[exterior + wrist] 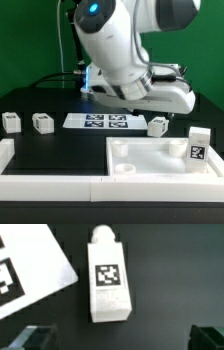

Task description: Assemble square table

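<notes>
Nearest you in the exterior view, the low white wall (50, 165) ran in front of the marker board (100, 121). Behind the wall, the square tabletop slab (150, 158) lay hollow face up on the black desk (60, 140), in front of the marker board and toward the exterior view's right. An upright leg (198, 146) stood at the slab's near right corner.

Level with the marker board, the far-left leg (11, 122) and second leg (42, 122) lay well off its left end. The fourth leg (158, 125) lay just beside its right end, not touching.

Beyond the marker board, the robot arm (120, 50) leaned over. The wrist view showed your end effector (120, 336) released, its fingers (35, 336) spread wide and holding nothing.
</notes>
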Robot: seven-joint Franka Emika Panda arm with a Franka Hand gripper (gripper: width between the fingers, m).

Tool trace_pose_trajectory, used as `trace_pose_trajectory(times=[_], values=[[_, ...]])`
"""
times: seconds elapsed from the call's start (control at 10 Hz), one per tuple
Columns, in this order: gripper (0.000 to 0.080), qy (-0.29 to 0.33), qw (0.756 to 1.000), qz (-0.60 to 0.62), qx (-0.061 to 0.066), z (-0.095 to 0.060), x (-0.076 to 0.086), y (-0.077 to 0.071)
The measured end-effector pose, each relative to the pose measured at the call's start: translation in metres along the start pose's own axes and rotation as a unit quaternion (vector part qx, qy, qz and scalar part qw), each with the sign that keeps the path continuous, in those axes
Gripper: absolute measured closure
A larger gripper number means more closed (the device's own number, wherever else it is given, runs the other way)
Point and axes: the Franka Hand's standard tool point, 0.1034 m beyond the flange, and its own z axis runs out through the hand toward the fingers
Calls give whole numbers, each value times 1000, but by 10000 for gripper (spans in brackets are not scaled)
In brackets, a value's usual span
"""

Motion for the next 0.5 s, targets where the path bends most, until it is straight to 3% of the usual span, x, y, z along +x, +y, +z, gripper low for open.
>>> trace_pose_trajectory(times=[0.2,0.3,0.5], values=[[150,-27,999,17,15,18,1,0],[150,-30,999,17,11,25,-2,0],[150,-27,999,17,13,22,0,1]])
